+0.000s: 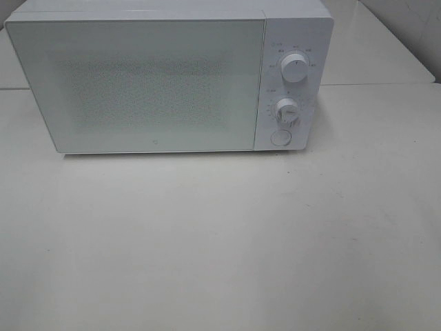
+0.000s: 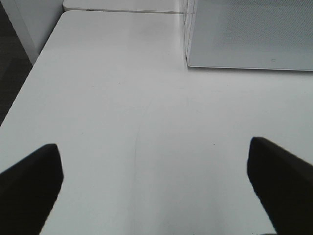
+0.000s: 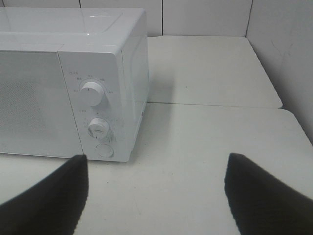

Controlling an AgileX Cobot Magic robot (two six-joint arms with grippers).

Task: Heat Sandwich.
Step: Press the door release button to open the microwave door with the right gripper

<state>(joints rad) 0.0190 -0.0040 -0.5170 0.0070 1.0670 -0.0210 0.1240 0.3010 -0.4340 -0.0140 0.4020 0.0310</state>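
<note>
The left arm's fingers (image 2: 29, 181) appear as matte black wedges with blunt, squared tips; the right arm's fingers (image 3: 264, 196) are equally dark, smooth and unmarked.

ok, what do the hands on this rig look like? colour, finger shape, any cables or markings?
Only the fingers show. Left hand: two plain black fingers, broad, narrowing to blunt tips. Right hand: the same black wedge-shaped pair. No cables, markings or arm links visible; the high camera shows no arm at all.
</note>
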